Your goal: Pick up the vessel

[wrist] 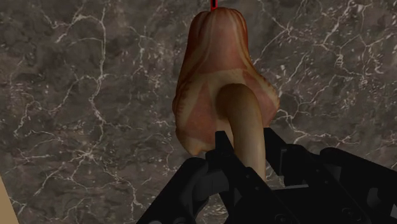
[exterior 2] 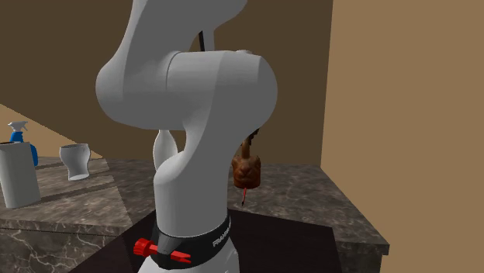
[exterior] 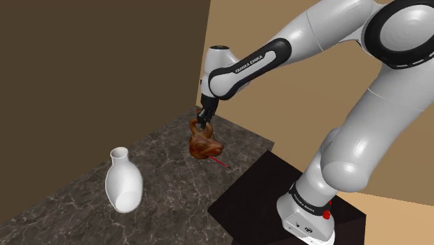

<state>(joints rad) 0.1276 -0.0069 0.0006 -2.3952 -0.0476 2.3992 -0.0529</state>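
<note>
In the shoulder view the black gripper (exterior: pixel 206 120) points down from the white arm, and the brown vessel (exterior: pixel 206 146) hangs from it at six o'clock, its long axis running roughly in line with the fingers. A thin red streak (exterior: pixel 220 163) shows at the vessel's five o'clock. The body looks glossy and lumpy, with mottled reddish-brown swirls, and appears to sit clear of the dark veined marble counter (exterior: pixel 160 163). A smooth white vase (exterior: pixel 123 182), narrow-necked and bulbous, stands well apart at the vessel's eight o'clock. In the second exterior view the vessel (exterior 2: pixel 247 169) dangles at three o'clock of the arm's thick white column, bell-shaped and wider toward its lower end, above the same marble. A white cup (exterior 2: pixel 76 161) and a blue spray bottle (exterior 2: pixel 17 133) stand far off toward nine o'clock. In the wrist view the jaws are clamped on the vessel's tan, rounded handle (wrist: pixel 247 124), which bends in a curve between the fingertips of the gripper (wrist: pixel 245 153). The flared body (wrist: pixel 219 70) extends beyond them. Any further lift, I judge, depends on that narrow handle hold.
</note>
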